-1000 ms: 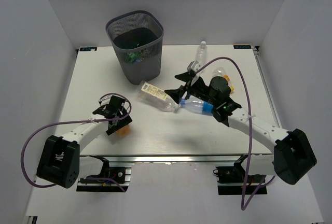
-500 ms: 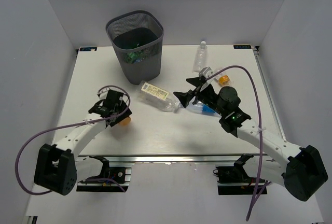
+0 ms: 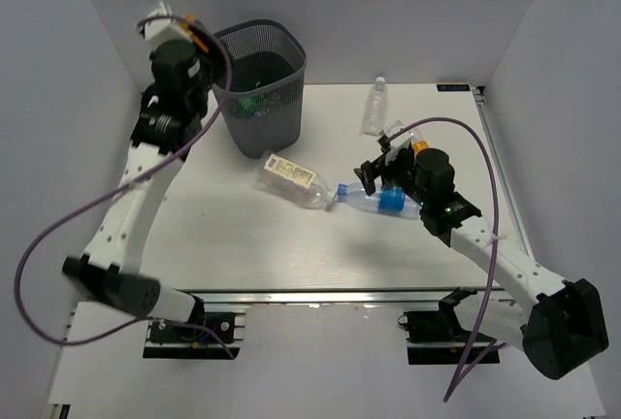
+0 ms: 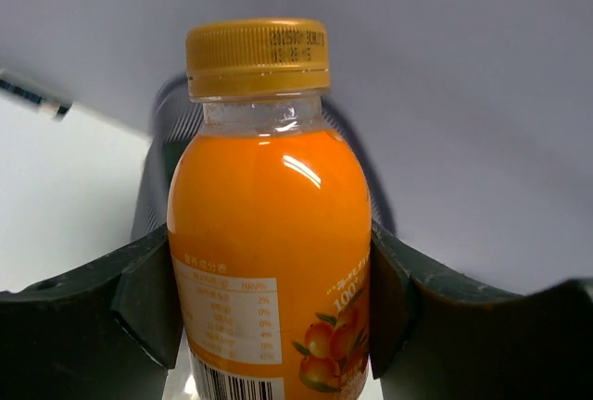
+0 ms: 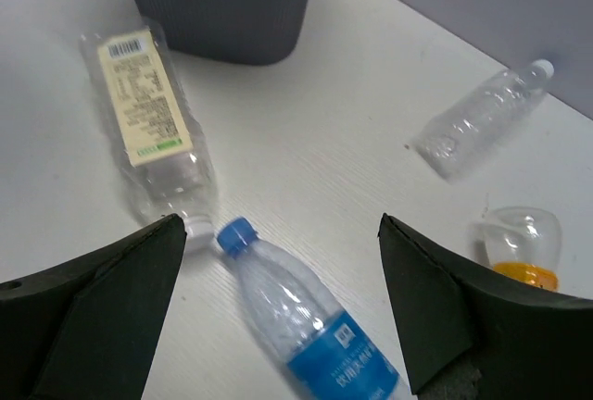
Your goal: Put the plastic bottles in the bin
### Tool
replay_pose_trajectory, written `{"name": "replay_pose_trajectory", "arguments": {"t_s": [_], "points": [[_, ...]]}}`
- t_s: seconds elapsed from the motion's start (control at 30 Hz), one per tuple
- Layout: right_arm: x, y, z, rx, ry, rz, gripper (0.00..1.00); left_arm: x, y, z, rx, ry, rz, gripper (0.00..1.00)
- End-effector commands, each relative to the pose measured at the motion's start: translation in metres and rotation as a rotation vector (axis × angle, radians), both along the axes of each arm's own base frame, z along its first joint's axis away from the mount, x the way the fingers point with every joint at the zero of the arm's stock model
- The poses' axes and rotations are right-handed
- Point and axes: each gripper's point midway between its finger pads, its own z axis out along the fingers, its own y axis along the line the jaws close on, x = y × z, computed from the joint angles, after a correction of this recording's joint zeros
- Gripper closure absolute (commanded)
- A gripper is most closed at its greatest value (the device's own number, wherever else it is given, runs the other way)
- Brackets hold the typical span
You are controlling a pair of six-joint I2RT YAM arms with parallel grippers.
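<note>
Orange juice bottle [image 4: 269, 206], low over the table a second ago, now rides high beside the mesh bin [image 3: 267, 113], clamped in the left gripper [image 4: 269, 317] (release looks close). Right gripper [image 5: 281, 224] hangs wide open and empty above a blue-labelled bottle [image 5: 315, 326].

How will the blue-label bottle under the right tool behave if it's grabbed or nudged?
The blue-label bottle looks clear and empty: probably light, and its thin wall may dent when squeezed. It lies on its side on the smooth table, so a nudge likely rolls it. Its cap sits almost against the cream-label bottle, which may shift too.
</note>
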Motion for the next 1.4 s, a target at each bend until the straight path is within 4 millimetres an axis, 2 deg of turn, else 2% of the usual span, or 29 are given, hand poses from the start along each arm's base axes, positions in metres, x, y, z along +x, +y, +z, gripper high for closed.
{"name": "replay_pose_trajectory", "arguments": {"t_s": [0.0,0.03,0.07,0.1,0.13,0.2,0.23,0.37,0.4,0.47,0.5,0.67,0.77,0.8,0.87,0.9,0.93,0.97,1.0,1.03,1.07,1.1,1.13,1.17,1.2,1.23,1.27,1.33,1.37], "points": [[0.001,-0.008,0.009,-0.091,-0.042,0.054,0.11,0.050,-0.015,0.024,0.126,-0.042,-0.020,0.57],[0.002,-0.010,0.005,-0.103,-0.033,0.053,0.11,0.075,-0.020,0.004,0.163,0.005,-0.012,0.56],[0.002,-0.012,-0.001,-0.132,-0.034,0.060,0.11,0.086,-0.021,0.004,0.173,0.008,0.001,0.55],[0.002,-0.013,-0.009,-0.158,-0.025,0.074,0.11,0.093,-0.020,0.023,0.179,-0.030,0.014,0.54],[0.000,-0.013,-0.018,-0.192,-0.019,0.107,0.11,0.117,-0.027,-0.001,0.201,0.015,0.019,0.53],[-0.008,-0.009,-0.036,-0.328,-0.070,0.265,0.11,0.135,-0.030,-0.015,0.222,0.052,0.032,0.51],[-0.009,-0.011,-0.053,-0.380,-0.048,0.302,0.11,0.152,-0.036,-0.013,0.219,0.046,0.031,0.34],[-0.002,-0.022,-0.075,-0.495,0.037,0.389,0.11,0.166,-0.041,-0.008,0.210,0.030,0.033,0.02],[0.001,-0.023,-0.070,-0.505,0.042,0.394,0.11,0.166,-0.041,-0.001,0.199,0.000,0.034,0.02],[0.002,-0.028,-0.083,-0.537,0.076,0.396,0.11,0.164,-0.042,-0.003,0.197,-0.005,0.028,0.02],[0.002,-0.034,-0.098,-0.558,0.104,0.375,0.11,0.160,-0.040,0.007,0.188,-0.027,0.031,0.02],[0.010,-0.045,-0.122,-0.535,0.180,0.354,0.11,0.152,-0.043,0.035,0.171,-0.078,0.003,0.02],[0.018,-0.051,-0.141,-0.541,0.236,0.310,0.11,0.138,-0.041,0.053,0.151,-0.111,-0.004,0.02],[0.023,-0.053,-0.150,-0.548,0.247,0.302,0.11,0.136,-0.042,0.048,0.152,-0.100,-0.019,0.02],[0.026,-0.054,-0.160,-0.554,0.267,0.291,0.11,0.117,-0.046,0.063,0.142,-0.121,-0.073,0.02],[0.029,-0.055,-0.168,-0.561,0.285,0.284,0.11,0.114,-0.047,0.048,0.150,-0.081,-0.090,0.02],[0.030,-0.056,-0.174,-0.561,0.299,0.279,0.11,0.098,-0.044,0.060,0.136,-0.098,-0.098,0.02],[0.033,-0.055,-0.176,-0.558,0.306,0.274,0.11,0.091,-0.043,0.057,0.130,-0.089,-0.104,0.02],[0.033,-0.055,-0.185,-0.550,0.337,0.272,0.11,0.089,-0.043,0.031,0.119,-0.032,-0.109,0.02],[0.033,-0.055,-0.189,-0.549,0.355,0.268,0.11,0.081,-0.041,0.025,0.106,-0.021,-0.109,0.02],[0.035,-0.054,-0.190,-0.550,0.367,0.263,0.11,0.060,-0.037,0.038,0.083,-0.052,-0.120,0.02],[0.033,-0.054,-0.196,-0.541,0.402,0.257,0.13,0.060,-0.041,0.006,0.064,-0.009,-0.136,0.02],[0.032,-0.055,-0.196,-0.538,0.409,0.253,0.14,0.052,-0.042,0.001,0.044,-0.013,-0.151,0.02],[0.030,-0.055,-0.196,-0.537,0.411,0.254,0.15,0.033,-0.045,0.011,0.015,-0.049,-0.201,0.02],[0.025,-0.056,-0.194,-0.524,0.414,0.239,0.16,0.028,-0.050,0.010,-0.025,-0.072,-0.226,0.02],[0.029,-0.058,-0.190,-0.518,0.391,0.211,0.17,0.025,-0.056,-0.019,-0.035,-0.024,-0.252,0.02],[0.032,-0.063,-0.179,-0.521,0.362,0.165,0.19,0.014,-0.064,-0.011,-0.061,-0.062,-0.313,0.02],[0.027,-0.072,-0.176,-0.510,0.363,0.102,0.33,0.006,-0.078,-0.035,-0.093,-0.024,-0.382,0.02],[0.032,-0.076,-0.162,-0.501,0.325,0.050,0.41,0.003,-0.082,-0.039,-0.106,-0.017,-0.402,0.02]]}}
